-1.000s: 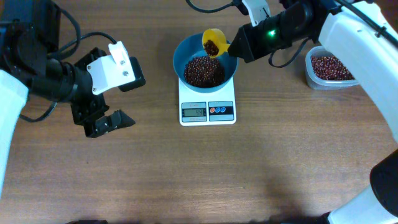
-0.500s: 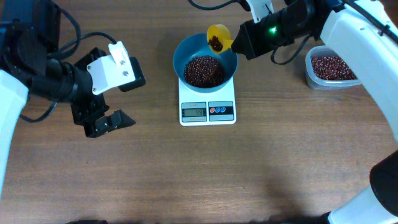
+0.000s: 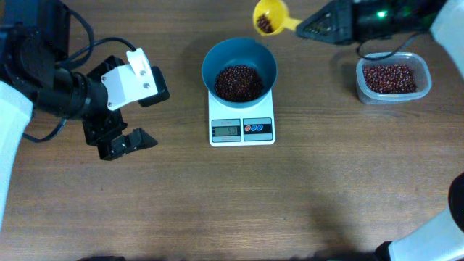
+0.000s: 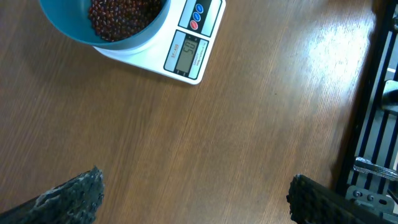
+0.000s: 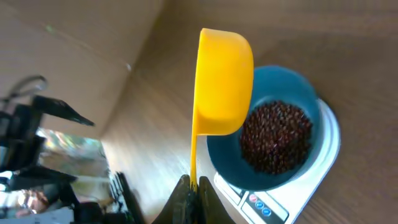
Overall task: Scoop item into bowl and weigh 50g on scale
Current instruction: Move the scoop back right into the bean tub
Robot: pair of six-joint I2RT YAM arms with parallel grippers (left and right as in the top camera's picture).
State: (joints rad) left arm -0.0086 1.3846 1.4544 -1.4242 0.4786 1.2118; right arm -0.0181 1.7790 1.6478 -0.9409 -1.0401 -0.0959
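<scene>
The right gripper (image 3: pixel 304 27) has pulled the yellow scoop (image 3: pixel 267 16) clear of the blue bowl (image 3: pixel 210 61). A second ago the scoop hung tipped over the bowl's upper-right rim. Now it sits at the top centre of the overhead frame, apart from the bowl, with a small clutch of beans (image 3: pixel 265 24) left in its cup. The gripper's fingers are pinched tight on the thin end of the scoop's handle, as the right wrist view shows from beneath.

The bowl stands where it stood, squarely on the white scale (image 3: pixel 241 130) at the middle of the wooden table (image 3: pixel 304 196), and holds a dark mound of beans. The scale's display (image 4: pixel 188 52) is lit, but its digits are too small to read with confidence.

At upper right the clear tub (image 3: pixel 392 98), the source of the beans, remains partly full. At left, the left gripper (image 3: pixel 127 143) has not moved. Its fingers are spread wide and hold nothing.

The withdrawal suggests pouring has stopped, probably because the reading is at or near 50 g. What is left in the scoop looks bound for the tub, unless the display calls for a few more beans.
</scene>
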